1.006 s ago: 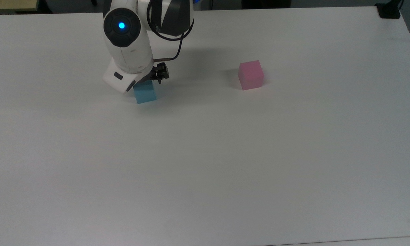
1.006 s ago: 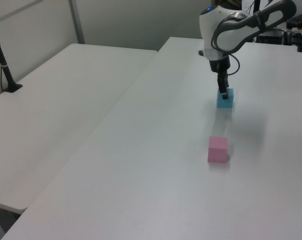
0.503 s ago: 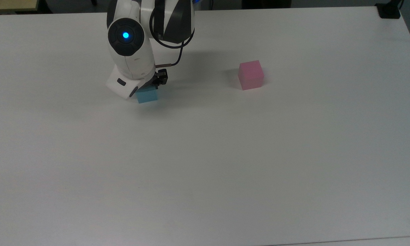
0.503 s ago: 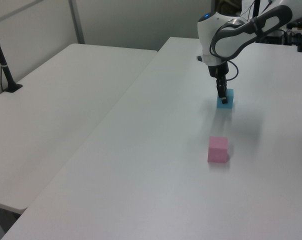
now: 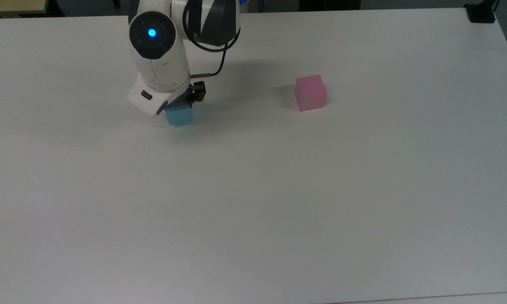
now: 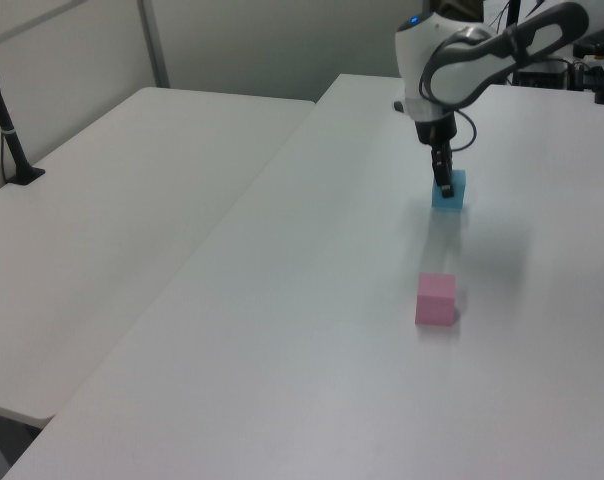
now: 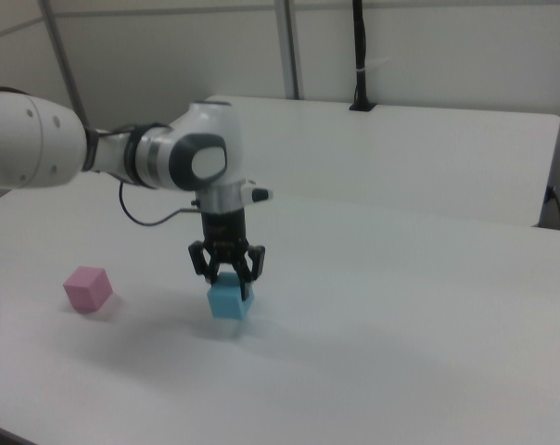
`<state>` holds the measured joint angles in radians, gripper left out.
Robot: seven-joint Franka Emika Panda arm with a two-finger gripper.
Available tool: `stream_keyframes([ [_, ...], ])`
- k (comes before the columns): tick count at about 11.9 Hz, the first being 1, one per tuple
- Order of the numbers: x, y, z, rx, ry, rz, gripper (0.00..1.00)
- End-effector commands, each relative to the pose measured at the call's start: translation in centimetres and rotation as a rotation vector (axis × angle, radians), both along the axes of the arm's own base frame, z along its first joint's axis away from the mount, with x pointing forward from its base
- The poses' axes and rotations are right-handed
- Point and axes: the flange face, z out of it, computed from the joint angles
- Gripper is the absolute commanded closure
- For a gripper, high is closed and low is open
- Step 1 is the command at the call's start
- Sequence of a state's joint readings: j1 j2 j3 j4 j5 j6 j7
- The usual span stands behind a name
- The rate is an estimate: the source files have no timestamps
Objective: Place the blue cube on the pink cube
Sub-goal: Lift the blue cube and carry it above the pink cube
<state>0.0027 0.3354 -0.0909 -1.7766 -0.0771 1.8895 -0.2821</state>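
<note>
Tool point(image 7: 228, 281) gripped the blue cube point(image 7: 230, 299), its two fingers closed against opposite upper faces. Half a second before, the cube had sat lower under the wrist; it had since come up a little, and a soft shadow lay beneath it on the surface point(image 5: 253, 202), so the lift had probably begun. The pink cube point(image 5: 310, 93) had not moved and stood well apart from the blue cube, to the top view's right. The right view showed the fingers straddling the cube; in the top view the white wrist hid part of them and only the cube's near part point(image 5: 179, 115) showed.
</note>
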Motion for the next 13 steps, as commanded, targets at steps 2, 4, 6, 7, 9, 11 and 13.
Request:
stream_keyframes([
  [2,-1.9,-0.9,9.2,-0.009,-0.045,-0.017,0.88],
  [4,-4.2,-2.1,14.7,-0.003,-0.080,-0.035,0.88],
  [6,-5.9,-4.5,19.6,0.004,-0.145,-0.016,0.88],
  [7,-6.2,-4.7,20.3,0.009,-0.124,-0.011,0.88],
  [9,-5.6,-1.1,19.7,0.013,-0.112,0.027,0.88],
  [11,-5.3,1.6,19.8,0.017,-0.118,0.007,0.88],
  [13,-5.2,5.2,19.9,0.018,-0.114,0.032,0.88],
])
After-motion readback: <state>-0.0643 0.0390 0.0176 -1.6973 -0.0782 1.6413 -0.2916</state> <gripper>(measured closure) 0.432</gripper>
